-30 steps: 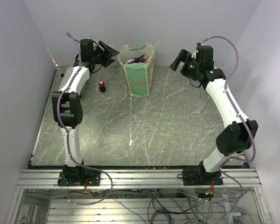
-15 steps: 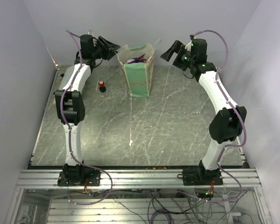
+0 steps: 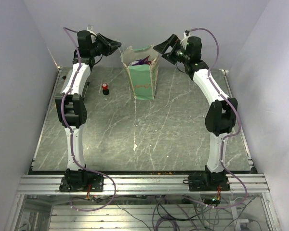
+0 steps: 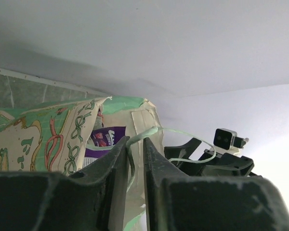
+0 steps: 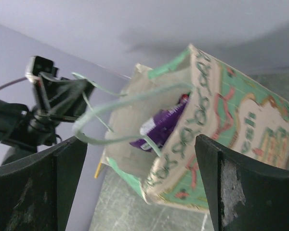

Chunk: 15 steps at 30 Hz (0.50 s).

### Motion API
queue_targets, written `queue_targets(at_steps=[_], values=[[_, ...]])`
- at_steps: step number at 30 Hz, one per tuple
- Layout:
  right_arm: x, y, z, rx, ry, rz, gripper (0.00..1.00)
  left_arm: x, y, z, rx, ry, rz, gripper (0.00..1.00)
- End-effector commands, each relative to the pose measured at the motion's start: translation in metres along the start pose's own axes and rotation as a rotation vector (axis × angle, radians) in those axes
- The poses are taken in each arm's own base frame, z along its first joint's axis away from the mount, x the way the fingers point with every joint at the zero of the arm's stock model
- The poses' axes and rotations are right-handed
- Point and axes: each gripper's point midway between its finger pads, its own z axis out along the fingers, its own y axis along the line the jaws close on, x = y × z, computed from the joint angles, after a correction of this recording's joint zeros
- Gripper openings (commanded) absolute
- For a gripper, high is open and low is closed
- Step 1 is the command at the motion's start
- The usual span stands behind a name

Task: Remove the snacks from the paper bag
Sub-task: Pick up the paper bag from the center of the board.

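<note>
The mint-green and cream paper bag (image 3: 143,76) stands upright at the back of the table. A purple snack packet (image 3: 143,61) shows in its mouth, also seen in the left wrist view (image 4: 105,138) and the right wrist view (image 5: 164,124). My left gripper (image 3: 116,45) hovers at the bag's left rim. Its jaws (image 4: 136,142) are narrowed to a slit around a string handle (image 4: 154,131), not pinching it. My right gripper (image 3: 163,47) hangs wide open at the right rim. The other handle loop (image 5: 111,103) lies between its fingers (image 5: 67,163) in view.
A small red-capped bottle (image 3: 105,88) stands on the grey marbled table (image 3: 135,130) left of the bag. Pale walls close in behind and on both sides. The right arm's camera (image 4: 226,138) faces the left one across the bag.
The left gripper has narrowed from wide open to a slit around the bag's handle. The right arm has swung left and up, bringing its open gripper to the bag's right rim.
</note>
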Motion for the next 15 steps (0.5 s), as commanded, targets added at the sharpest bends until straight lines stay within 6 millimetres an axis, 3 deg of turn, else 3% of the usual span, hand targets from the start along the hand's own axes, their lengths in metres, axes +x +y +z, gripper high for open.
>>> queue_targets(at_steps=[1, 4, 11, 13, 15], values=[[-0.017, 0.038, 0.01, -0.118, -0.053, -0.047, 0.94, -0.005, -0.015, -0.002, 0.075, 0.034, -0.007, 0.26], [-0.019, 0.038, 0.018, -0.114, -0.088, -0.045, 0.93, -0.006, -0.015, -0.001, 0.092, 0.05, -0.016, 0.22], [-0.015, 0.037, 0.038, -0.123, -0.091, -0.011, 0.71, -0.007, -0.015, -0.007, 0.079, 0.074, 0.044, 0.17], [-0.019, 0.038, 0.038, -0.114, -0.095, -0.026, 0.59, -0.006, -0.018, -0.01, 0.084, 0.08, 0.054, 0.15], [-0.02, 0.035, 0.036, -0.093, -0.099, -0.04, 0.38, -0.006, -0.02, -0.013, 0.068, 0.08, 0.077, 0.12]])
